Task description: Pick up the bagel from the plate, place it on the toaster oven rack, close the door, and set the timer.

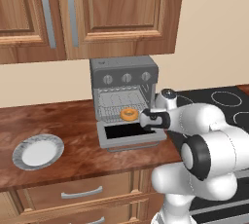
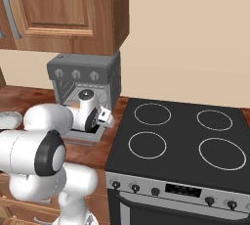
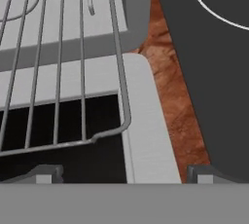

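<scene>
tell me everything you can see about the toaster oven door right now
The door is a flat grey flap with a dark glass window, hinged at its lower edge and folded fully open, lying level on the brown counter before the oven. The wire rack juts out above it, carrying the bagel. The open gripper hovers over the door's right edge, beside the stove.

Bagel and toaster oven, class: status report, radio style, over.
Hand open, empty, over the lowered door. Bagel on the toaster oven rack; plate bare. Door not yet closed; rack in its way.
</scene>
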